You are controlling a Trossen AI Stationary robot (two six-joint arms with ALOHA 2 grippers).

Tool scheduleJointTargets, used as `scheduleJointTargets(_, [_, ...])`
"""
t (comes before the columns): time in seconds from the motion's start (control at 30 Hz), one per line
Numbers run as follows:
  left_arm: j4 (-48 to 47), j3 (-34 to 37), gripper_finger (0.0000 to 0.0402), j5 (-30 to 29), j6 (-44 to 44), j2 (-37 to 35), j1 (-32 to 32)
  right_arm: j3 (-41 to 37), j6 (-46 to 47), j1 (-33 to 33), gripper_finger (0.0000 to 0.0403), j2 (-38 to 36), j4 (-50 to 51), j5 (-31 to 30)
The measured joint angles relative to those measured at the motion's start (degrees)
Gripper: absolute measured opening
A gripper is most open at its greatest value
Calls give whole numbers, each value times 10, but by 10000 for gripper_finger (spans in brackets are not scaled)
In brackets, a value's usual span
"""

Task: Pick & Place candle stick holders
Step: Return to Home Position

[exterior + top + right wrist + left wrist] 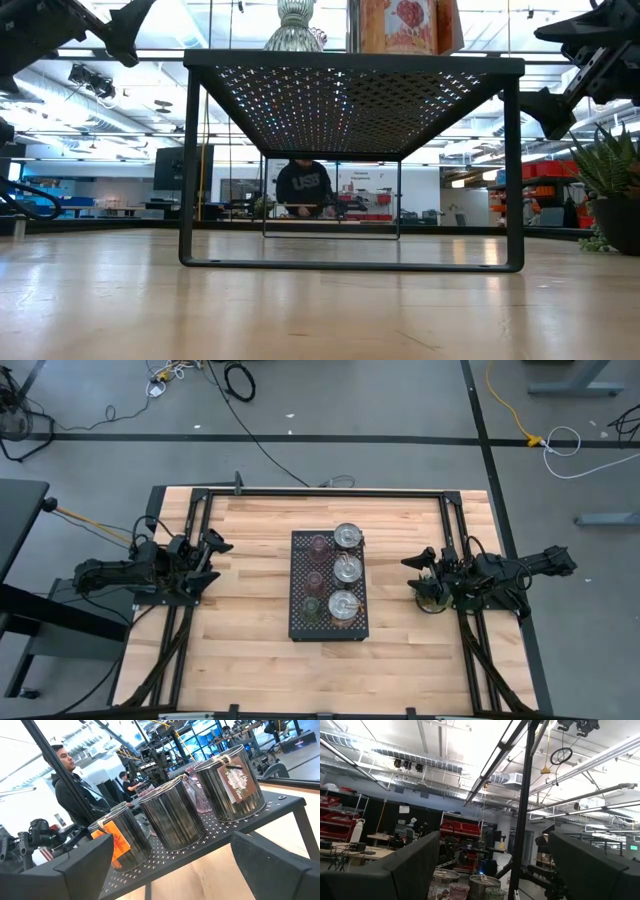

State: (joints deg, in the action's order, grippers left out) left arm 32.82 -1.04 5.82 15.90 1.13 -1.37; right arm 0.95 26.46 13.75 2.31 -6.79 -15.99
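Note:
Three shiny silver metal holders (346,570) stand in a row along the right side of a black perforated tray (300,628) at the table's middle. Three smaller tinted glass holders (317,577) stand in a row along its left side. The right wrist view shows the silver ones (172,812) with paper tags, standing on the raised tray (210,845). My left gripper (218,552) is open and empty at the table's left, above the surface and pointing at the tray. My right gripper (412,572) is open and empty at the table's right, also facing the tray.
The tray is a raised stand on thin legs (188,170). A small green potted plant (432,600) stands under my right arm, near the table's right edge. Black rails (330,492) frame the table. A person (70,785) stands beyond the table.

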Motion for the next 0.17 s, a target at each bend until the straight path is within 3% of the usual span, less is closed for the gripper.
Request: scheduleJointTargets(0.17, [0, 0, 374, 0, 0, 0, 0, 0, 0, 0, 400, 0, 0, 0])
